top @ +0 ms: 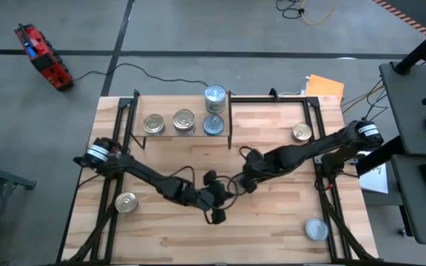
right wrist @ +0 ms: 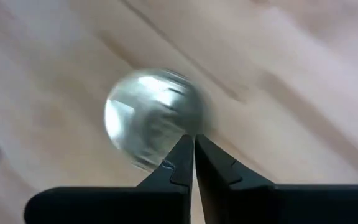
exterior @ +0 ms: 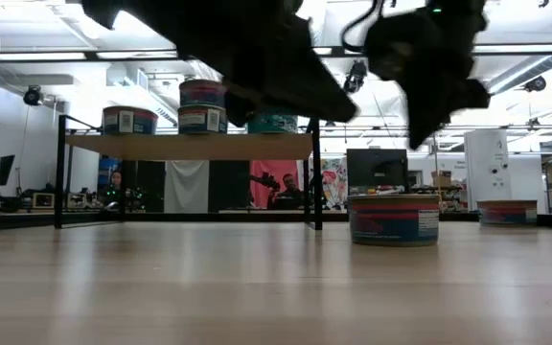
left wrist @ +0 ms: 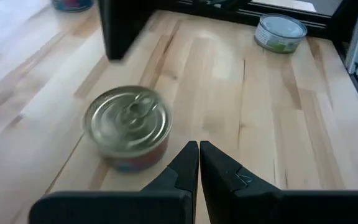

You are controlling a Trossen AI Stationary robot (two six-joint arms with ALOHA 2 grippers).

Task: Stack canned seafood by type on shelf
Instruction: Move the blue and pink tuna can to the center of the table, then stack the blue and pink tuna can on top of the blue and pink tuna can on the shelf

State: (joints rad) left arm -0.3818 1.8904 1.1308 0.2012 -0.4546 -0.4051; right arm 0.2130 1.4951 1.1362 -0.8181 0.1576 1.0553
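At least nine tins are in view. At least five are on the shelf [top: 180,137]: two golden-lidded tins [top: 154,124], one of them on top of another tin, and two silver-blue tins [top: 214,96], one behind the other, at its panel end. Four lie on the tabletop [top: 272,229]: a golden one [top: 126,202] near the left arm, another [top: 301,132] near the right arm, a third under the grippers, and a silver one [top: 316,229]. No label writing can be read. The left end effector [top: 217,214] and right end effector [top: 244,182] are close together, empty, mid-tabletop.

Glossy metal tins [left wrist: 127,126]; matt pale wood tabletop [top: 272,229].
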